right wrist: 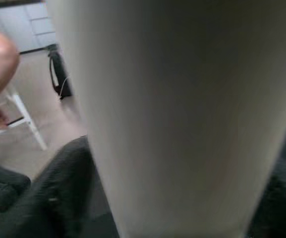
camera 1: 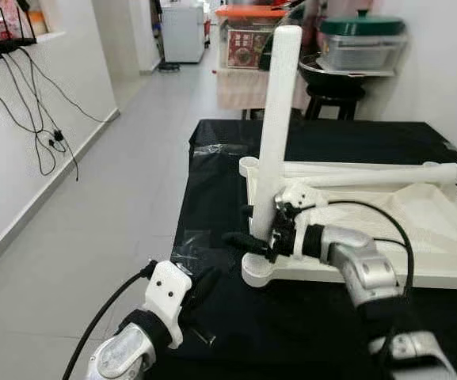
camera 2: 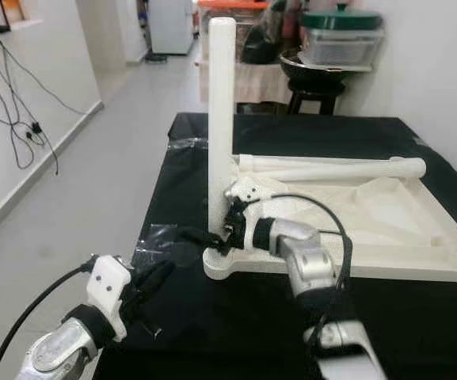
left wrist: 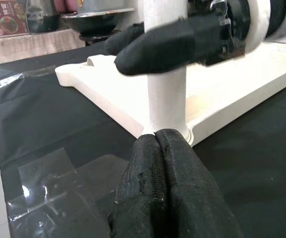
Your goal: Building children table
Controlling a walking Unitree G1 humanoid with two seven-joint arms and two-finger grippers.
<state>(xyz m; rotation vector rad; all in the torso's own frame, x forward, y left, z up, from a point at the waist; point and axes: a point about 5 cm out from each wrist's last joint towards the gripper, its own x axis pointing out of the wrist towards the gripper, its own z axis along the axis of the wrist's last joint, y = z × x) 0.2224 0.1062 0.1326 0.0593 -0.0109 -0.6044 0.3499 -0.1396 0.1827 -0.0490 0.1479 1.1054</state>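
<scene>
The right gripper (camera 1: pixel 253 229) pinches the upright white leg (camera 1: pixel 279 119) between its jaws, low at the tabletop (camera 1: pixel 450 229) corner. The left gripper (left wrist: pixel 165 163), jaws pressed together, rests just beside it on the black worktop (camera 1: pixel 212 182).

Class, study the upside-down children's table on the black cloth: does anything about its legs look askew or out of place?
Yes. The upright leg, held by the right pincer in the tabletop's near corner socket, leans slightly in the left eye view. A second leg lies loose across the tabletop, unfitted.
</scene>
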